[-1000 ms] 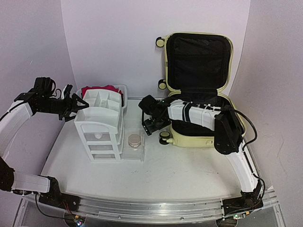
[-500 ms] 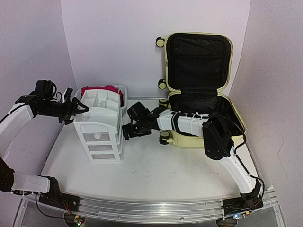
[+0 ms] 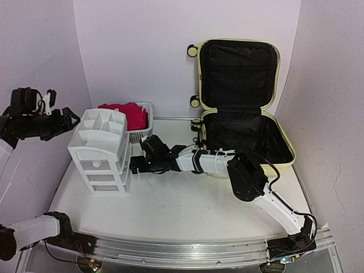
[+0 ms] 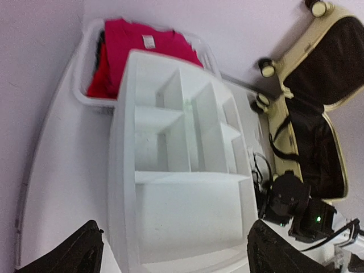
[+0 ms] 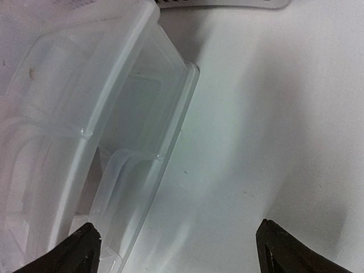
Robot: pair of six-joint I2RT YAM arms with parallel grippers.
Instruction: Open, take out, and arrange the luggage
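**Two open grippers beside a white organiser, with an opened yellow suitcase at the back right**

Two black left fingers (image 4: 71, 253) stand wide apart at the bottom corners of the left wrist view and hold nothing. Between them, lower down, that view shows the top of a white plastic drawer organiser (image 3: 99, 151), with its open tray split into several compartments. From above, the left arm is raised at the far left and is clear of the organiser.

The right fingers (image 5: 85, 244) are also spread wide and grip nothing. They point down at the white bench (image 3: 187, 210). The organiser with its clear plastic drawers (image 5: 114, 131) lies to their left in the right wrist view. Whether the left-hand fingertip touches it cannot be told. From above, the right arm reaches low across the bench, and its fingers are close against the right side of the organiser.

Behind the organiser sits a white mesh basket (image 3: 149, 109) holding a folded red garment (image 3: 122, 111). A small white tag (image 4: 149, 41) shows at the garment's neck, but its print is too small to read. No other writing or brand mark is legible.

The luggage (image 3: 239, 74) is at the back right of the bench. It is a pale yellow hard-shell case and it is open. Its lid stands upright against the rear wall, and the lower shell lies flat in front of the lid. Both halves show black fabric lining. Black-and-cream wheels sit along its left edge.
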